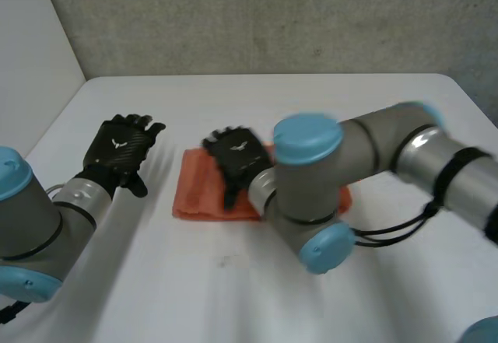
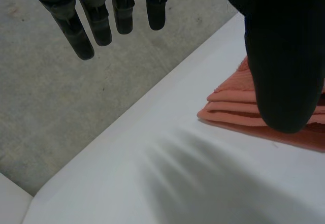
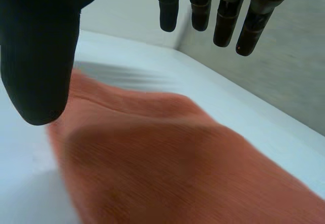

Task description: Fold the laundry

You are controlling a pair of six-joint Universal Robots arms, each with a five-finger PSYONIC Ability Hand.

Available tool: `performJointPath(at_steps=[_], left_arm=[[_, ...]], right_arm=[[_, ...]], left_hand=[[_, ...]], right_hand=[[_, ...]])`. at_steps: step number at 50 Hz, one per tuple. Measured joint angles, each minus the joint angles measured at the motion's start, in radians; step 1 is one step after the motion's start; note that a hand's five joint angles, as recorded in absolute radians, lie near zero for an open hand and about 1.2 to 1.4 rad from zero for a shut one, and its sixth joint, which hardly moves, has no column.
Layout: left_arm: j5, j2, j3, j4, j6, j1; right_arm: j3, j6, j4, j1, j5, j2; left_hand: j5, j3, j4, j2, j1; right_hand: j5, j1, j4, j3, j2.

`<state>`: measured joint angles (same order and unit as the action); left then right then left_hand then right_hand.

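Where the right arm [image 1: 373, 152] reaches across the white table [image 1: 202, 281], the right hand [image 1: 237, 160] sits palm-down over the orange cloth [image 1: 198, 195]. Cloth: folded into a flat rectangle, lying on the table under that hand's palm and fingertips. Part of it pokes out past the thumb side; the rest is hidden beneath the wrist and arm.

Right hand state: fingers [image 3: 226, 23] straight and hanging loose, slightly apart from each other, thumb [image 3: 40, 56] held well off to the side, nothing pinched. From its wrist camera the cloth [image 3: 177, 158] spreads beneath the palm, with a strip of table [image 3: 238, 102] beyond the fingertips. Whether the palm actually presses the cloth, cannot tell.

Other side: left hand [image 1: 120, 148] beside the cloth, apart from it, over bare table, at the end of the left arm [image 1: 31, 218]. Fingers [image 2: 101, 23] straight, a little spread, thumb [image 2: 284, 56] out; holds nothing. Its wrist view has the cloth's [image 2: 228, 107] folded edge just past the thumb, several stacked layers showing, lying flat on the table [image 2: 152, 183].

Grey rough wall [image 1: 272, 16] beyond both hands' fingertips, behind the table's far edge.
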<state>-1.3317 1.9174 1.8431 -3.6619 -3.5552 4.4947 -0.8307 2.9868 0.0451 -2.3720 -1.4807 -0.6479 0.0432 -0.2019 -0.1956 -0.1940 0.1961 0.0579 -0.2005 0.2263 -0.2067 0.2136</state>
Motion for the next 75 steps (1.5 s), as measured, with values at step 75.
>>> performJointPath(at_steps=[75], left_arm=[[-0.018, 0.005, -0.237, 0.221, 0.361, -0.179]], right_arm=[[-0.289, -0.069, -0.141, 0.116, -0.008, -0.283]], left_hand=[[0.000, 0.000, 0.000, 0.000, 0.000]], right_hand=[[-0.002, 0.003, 0.000, 0.001, -0.003]])
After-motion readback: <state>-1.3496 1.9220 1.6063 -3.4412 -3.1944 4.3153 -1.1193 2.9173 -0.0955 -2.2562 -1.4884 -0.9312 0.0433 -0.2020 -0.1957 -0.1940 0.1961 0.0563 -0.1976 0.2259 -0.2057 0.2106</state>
